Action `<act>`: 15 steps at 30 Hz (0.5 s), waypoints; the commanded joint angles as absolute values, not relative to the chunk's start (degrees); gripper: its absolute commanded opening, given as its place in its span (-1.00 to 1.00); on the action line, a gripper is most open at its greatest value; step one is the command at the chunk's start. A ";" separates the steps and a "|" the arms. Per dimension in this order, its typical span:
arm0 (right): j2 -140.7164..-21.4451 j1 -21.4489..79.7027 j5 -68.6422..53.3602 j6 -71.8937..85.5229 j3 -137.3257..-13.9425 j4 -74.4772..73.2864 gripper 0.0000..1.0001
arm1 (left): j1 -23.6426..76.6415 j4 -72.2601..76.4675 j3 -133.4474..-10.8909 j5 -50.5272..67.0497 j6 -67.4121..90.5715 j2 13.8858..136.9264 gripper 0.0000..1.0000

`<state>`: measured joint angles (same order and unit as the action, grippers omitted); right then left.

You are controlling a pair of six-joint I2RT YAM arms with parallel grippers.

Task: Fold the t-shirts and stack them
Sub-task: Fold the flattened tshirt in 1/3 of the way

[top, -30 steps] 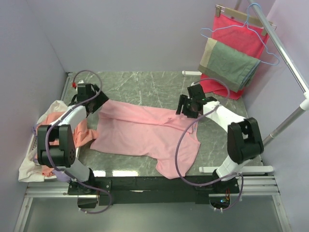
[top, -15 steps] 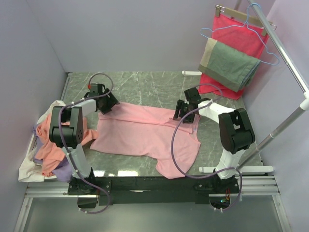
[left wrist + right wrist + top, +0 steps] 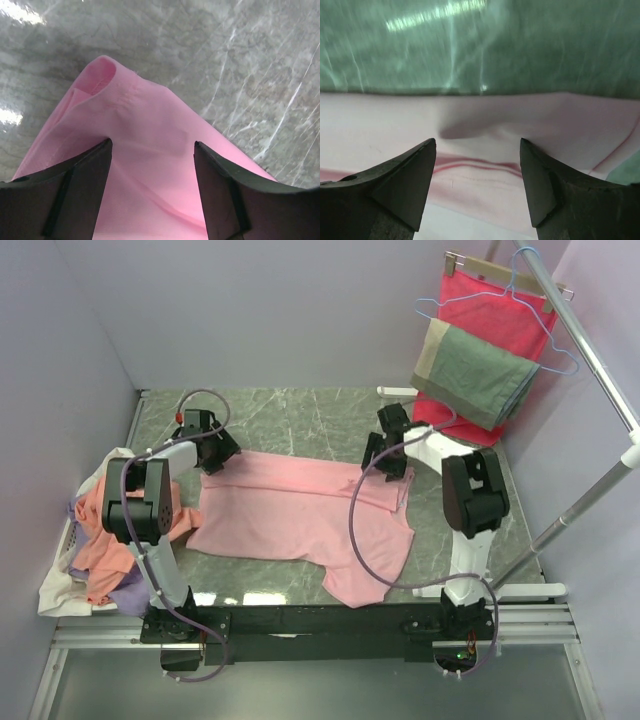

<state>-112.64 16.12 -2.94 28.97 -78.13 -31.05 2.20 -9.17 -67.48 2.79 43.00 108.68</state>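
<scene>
The pink t-shirt (image 3: 300, 515) lies spread on the marble table (image 3: 290, 415), roughly in the middle. It runs left to right, and at its right end a part reaches toward the near edge. From the top view you can see a raised fold running along its far side, between the two grippers.

Your left gripper (image 3: 212, 453) is down at the shirt's far left corner. The top view cannot show you how its jaws stand, but the left wrist view does. There the two dark fingers (image 3: 75, 190) stand well apart, with pink cloth (image 3: 150, 125) lying loose between them. The corner shows as a rounded, stitched end pointing away over the bare stone (image 3: 225, 50). The gripper is open and clamps nothing.

Your right gripper (image 3: 388, 456) sits at the shirt's far edge on the right side. In the right wrist view its jaws are also spread wide and hold nothing. Between them you see a small wrinkle with a shadow under it, and a darker pink seam line closer to the fingers. Beyond that, the shirt's straight edge meets the table. None of that detail reads from above.

Only the top view shows you the rest:
- At the table's left edge lies a heap of shirts, just beside the pink one: salmon-orange (image 3: 105, 535), white (image 3: 60, 585) and lilac (image 3: 128, 595).
- At the far right, a red cloth (image 3: 490, 310) hangs on a wooden clip hanger, with a grey-green and beige cloth (image 3: 475, 370) on a blue hanger in front of it.
</scene>
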 commanded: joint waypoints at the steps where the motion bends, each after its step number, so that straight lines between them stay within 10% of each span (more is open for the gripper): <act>1: -119.96 14.68 0.88 24.79 -90.49 -38.31 0.50 | 1.23 -13.98 -68.99 -0.44 43.59 113.02 0.46; 15: -143.69 12.48 -2.81 21.62 -130.49 -53.70 0.54 | 2.37 -16.78 -83.66 0.18 47.28 122.77 0.44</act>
<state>-138.34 13.93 -1.72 22.90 -120.81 -48.66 2.09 -12.49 -80.47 1.89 46.06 117.54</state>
